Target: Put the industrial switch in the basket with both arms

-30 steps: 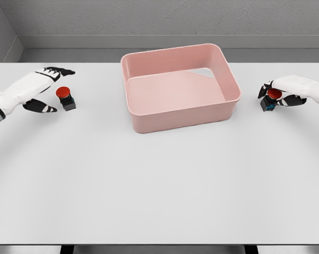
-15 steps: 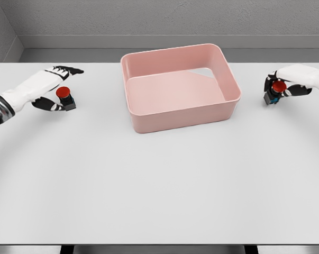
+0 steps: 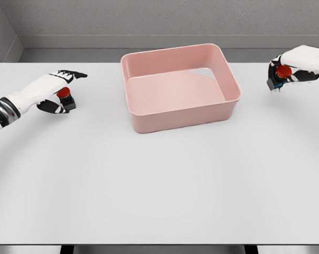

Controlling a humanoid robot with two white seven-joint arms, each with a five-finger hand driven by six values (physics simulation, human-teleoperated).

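Matt pink plastic basket (image 3: pixel 148 125)

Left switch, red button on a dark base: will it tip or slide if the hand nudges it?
The left switch looks rigid and compact, so it probably won't flex. Its red cap sits on top of a small dark base, so a high push could tip it. The white table looks smooth; a low nudge from the left hand likely slides it.

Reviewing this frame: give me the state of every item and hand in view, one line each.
Pink basket: upright on the table, empty.
Left switch: resting on the table, left hand around it.
Right switch: gripped, appears raised above the table.
Left hand: fingers partly open around the left switch, not closed on it.
Right hand: shut on the right switch.
White table: bears the basket.
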